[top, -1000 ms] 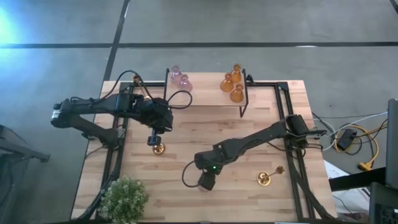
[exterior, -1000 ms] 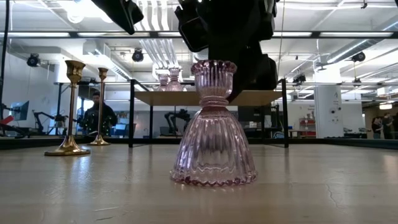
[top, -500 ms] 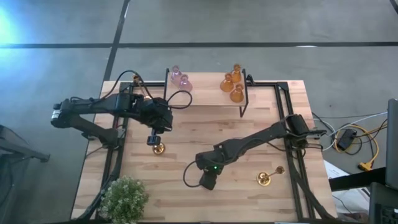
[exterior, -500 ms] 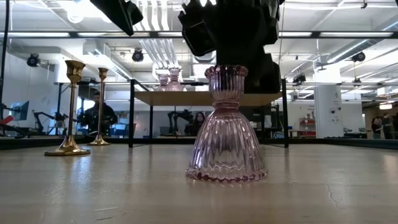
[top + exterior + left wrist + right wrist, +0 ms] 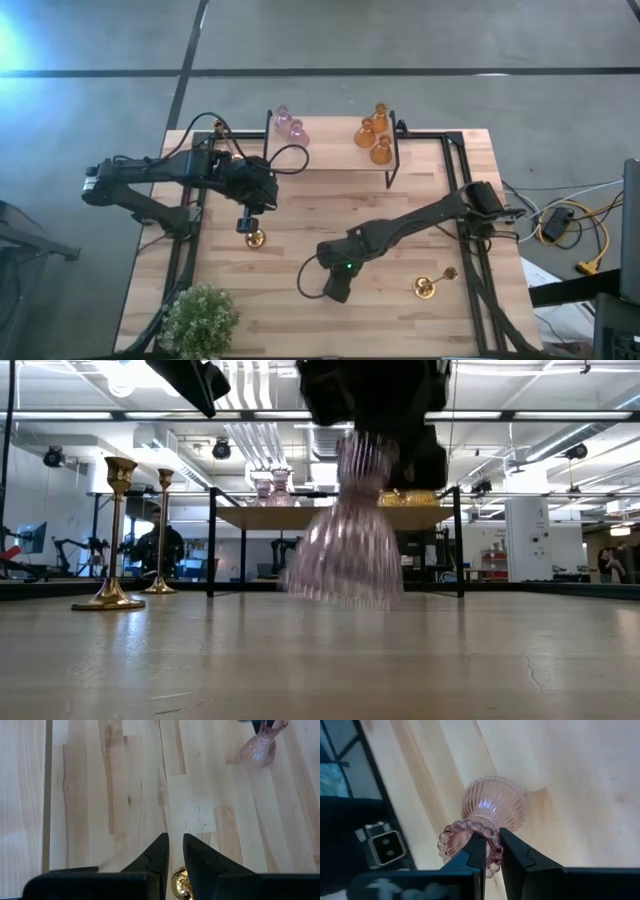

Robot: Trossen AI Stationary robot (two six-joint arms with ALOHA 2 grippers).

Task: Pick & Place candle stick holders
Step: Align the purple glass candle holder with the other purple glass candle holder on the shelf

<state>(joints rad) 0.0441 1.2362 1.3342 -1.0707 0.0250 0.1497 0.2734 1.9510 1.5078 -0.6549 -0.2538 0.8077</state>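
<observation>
My right gripper (image 5: 335, 292) is shut on a pink ribbed bell-shaped glass holder (image 5: 345, 550), near the table's front middle. My left gripper (image 5: 247, 226) hangs over a gold holder (image 5: 256, 239) that stands on its round base left of centre. Its fingers are all but shut, and the gold holder (image 5: 180, 881) shows through the slit between them. In the low view this holder's top (image 5: 120, 465) is free. A second gold holder (image 5: 425, 289) is at the front right. A third gold holder (image 5: 218, 126) is at the far left. My right gripper holds the pink holder by the beaded rim of its small top cup (image 5: 492, 851), one finger seemingly inside the cup and one outside. The fingers come from above. The holder hangs below them, lifted clear of the table and tilted, its wide bell end (image 5: 335, 585) down.
A dark-framed wooden shelf (image 5: 330, 160) stands at the table's far edge, with two pink holders (image 5: 290, 125) and three amber holders (image 5: 372, 135) on it. A green leafy plant (image 5: 200, 318) sits at the front left corner. Black rails run along both side edges.
My right gripper has first slid the pink holder a little toward the table's right edge, still standing on the table. It has then raised the holder clear of the table and tipped it.
</observation>
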